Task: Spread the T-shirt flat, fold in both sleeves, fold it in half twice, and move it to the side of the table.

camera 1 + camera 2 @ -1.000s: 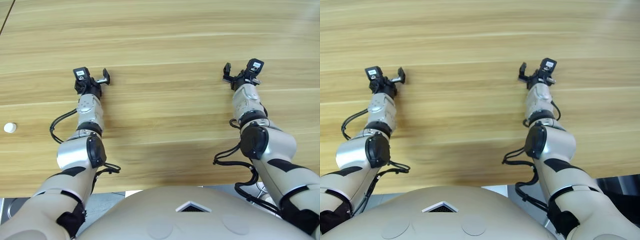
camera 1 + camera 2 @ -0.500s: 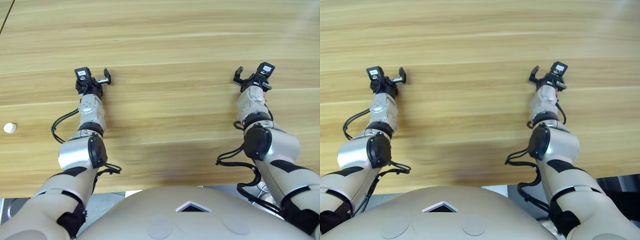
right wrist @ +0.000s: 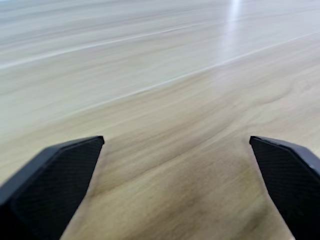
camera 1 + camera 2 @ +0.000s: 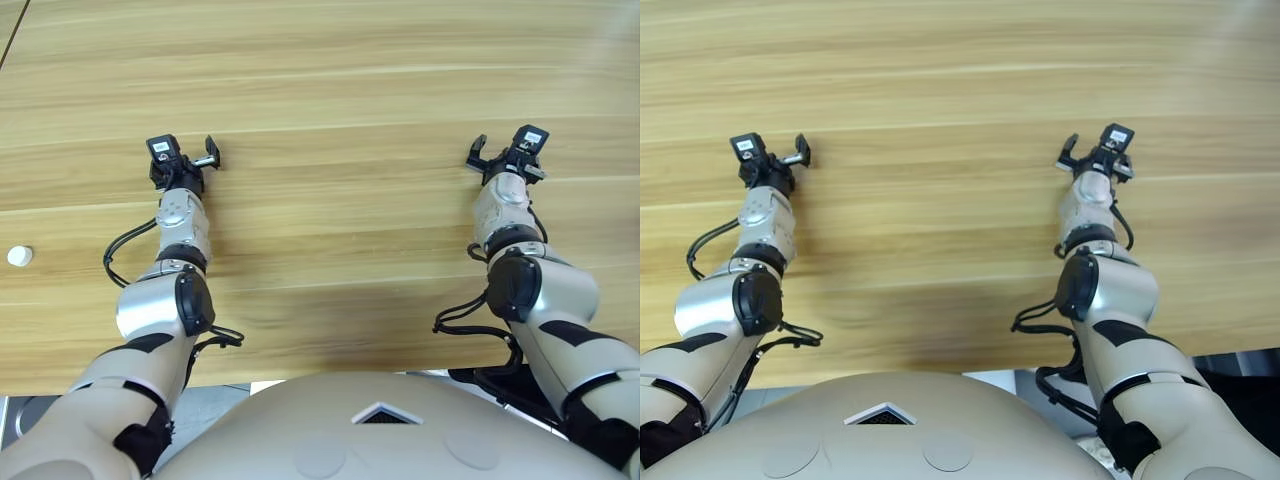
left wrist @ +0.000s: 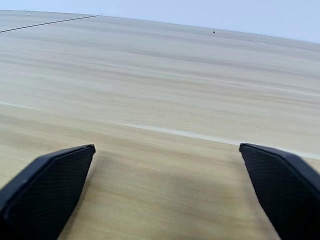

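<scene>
Checking progress first: where does the T-shirt lie? (A)

I cannot tell. What lies under and ahead of both arms is the wood grain of the table (image 4: 340, 90). So my guess is one of two things: either the whole job is finished and the cloth sits off to a side, or spreading has not begun. Nothing here settles which. (B)

And the claws? (A)

Both gape wide and hold nothing. The left gripper (image 4: 187, 154) hangs at centre-left of the head view and the right gripper (image 4: 503, 152) at centre-right, well apart, each low over the boards. In the wrist views the dark fingers (image 5: 45, 185) of the left and the fingers (image 3: 50, 175) of the right stand far apart at the lower corners, with plain wood between them. (B)

Edges and room? (A)

The table's near edge (image 4: 300, 378) runs along the lower part of the frame, by the elbows. A dark seam (image 4: 12, 35) cuts the upper left corner. A small white round thing (image 4: 19, 256) sits at the left edge, well apart from the left arm. The upper half looks like broad room for sweeping either arm forward or outward. (B)
</scene>
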`<state>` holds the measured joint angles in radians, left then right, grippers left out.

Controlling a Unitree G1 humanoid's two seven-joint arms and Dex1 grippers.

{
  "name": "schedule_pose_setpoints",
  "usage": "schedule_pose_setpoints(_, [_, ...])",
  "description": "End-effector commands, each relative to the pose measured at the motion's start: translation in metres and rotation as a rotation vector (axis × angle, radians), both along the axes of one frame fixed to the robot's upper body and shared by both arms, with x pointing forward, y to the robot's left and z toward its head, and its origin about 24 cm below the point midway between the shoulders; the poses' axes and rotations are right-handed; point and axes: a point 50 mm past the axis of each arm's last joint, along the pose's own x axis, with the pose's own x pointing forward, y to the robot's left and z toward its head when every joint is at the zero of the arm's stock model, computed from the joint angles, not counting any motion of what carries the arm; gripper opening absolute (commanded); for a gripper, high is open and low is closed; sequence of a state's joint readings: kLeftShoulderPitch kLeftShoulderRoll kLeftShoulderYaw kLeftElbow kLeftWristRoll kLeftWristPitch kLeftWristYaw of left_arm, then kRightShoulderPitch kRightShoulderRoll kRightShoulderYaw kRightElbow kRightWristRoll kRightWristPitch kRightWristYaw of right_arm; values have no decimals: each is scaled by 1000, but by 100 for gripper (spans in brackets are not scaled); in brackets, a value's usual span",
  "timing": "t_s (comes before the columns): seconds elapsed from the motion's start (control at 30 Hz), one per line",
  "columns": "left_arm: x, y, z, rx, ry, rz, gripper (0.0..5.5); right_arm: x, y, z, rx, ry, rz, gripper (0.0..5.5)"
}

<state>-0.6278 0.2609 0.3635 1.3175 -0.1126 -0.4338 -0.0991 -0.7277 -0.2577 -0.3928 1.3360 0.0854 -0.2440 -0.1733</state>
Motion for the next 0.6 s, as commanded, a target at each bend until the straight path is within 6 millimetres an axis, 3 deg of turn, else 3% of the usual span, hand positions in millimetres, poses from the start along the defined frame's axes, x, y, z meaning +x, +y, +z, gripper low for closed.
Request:
schedule_pose_setpoints(0.03, [1, -2, 0, 0, 6, -5, 540, 1, 2, -1, 2, 10, 23, 540])
schedule_pose_setpoints(0.6, [0, -2, -3, -40, 20, -9, 540, 2, 5, -1, 11, 11, 51, 540])
